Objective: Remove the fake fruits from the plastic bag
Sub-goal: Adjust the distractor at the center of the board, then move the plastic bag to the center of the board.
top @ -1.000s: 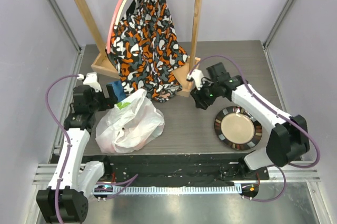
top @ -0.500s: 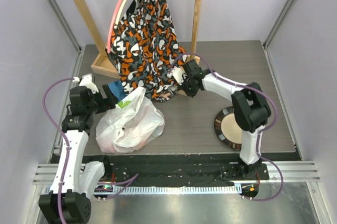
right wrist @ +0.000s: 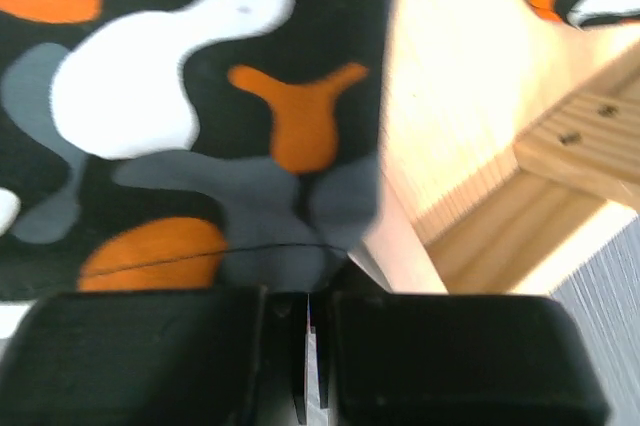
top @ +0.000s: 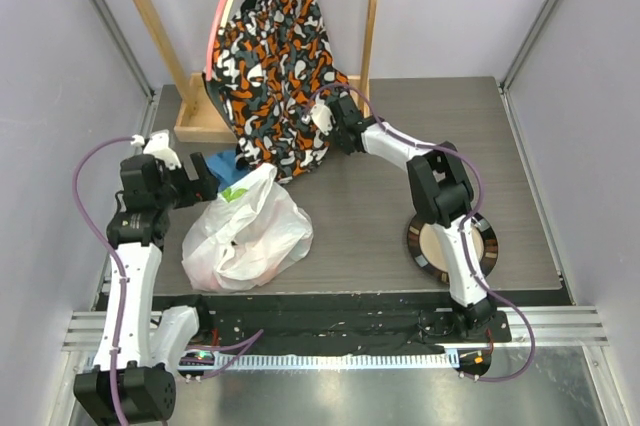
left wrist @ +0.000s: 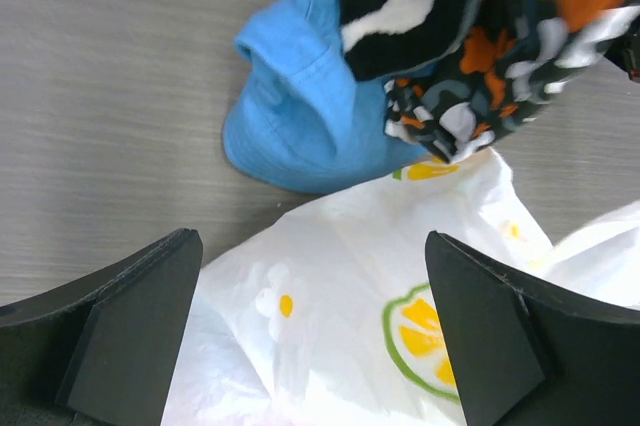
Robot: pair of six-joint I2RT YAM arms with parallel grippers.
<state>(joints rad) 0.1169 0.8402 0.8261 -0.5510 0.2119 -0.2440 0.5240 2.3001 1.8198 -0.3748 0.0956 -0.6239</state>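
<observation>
Working on the opening step: the plastic bag (top: 245, 236) slumped toward the near left corner of the bench (top: 370, 206), apparently with its mouth and handle loops toward the far side. Not seeing any of the fake fruits outright; judging them to be inside, hidden by the crinkled film.

Hovering with the left claw (left wrist: 310, 246) spread wide just over the bag's far end, above the printed lemon, with the blue cloth (left wrist: 300, 116) just beyond. Aiming now for a single handle loop or one layer of the rim rather than the whole bunch. Closing only with film between both fingers, to avoid slipping off the slick plastic or pinning the mouth closed. Lifting gently afterwards, opening the mouth without dragging the bag off the near edge. Steering clear of the blue cloth and of the patterned cloth (top: 275, 76) hanging on the wooden rack (top: 372, 26) at the far side.

Farther back, resting the right claw (right wrist: 305, 321) pressed together against that patterned cloth beside the rack post, with nothing visibly between the fingers. Better bringing it over to the bag's mouth for reaching in. Treating the plate (top: 420, 256) toward the near right as a likely landing spot.
</observation>
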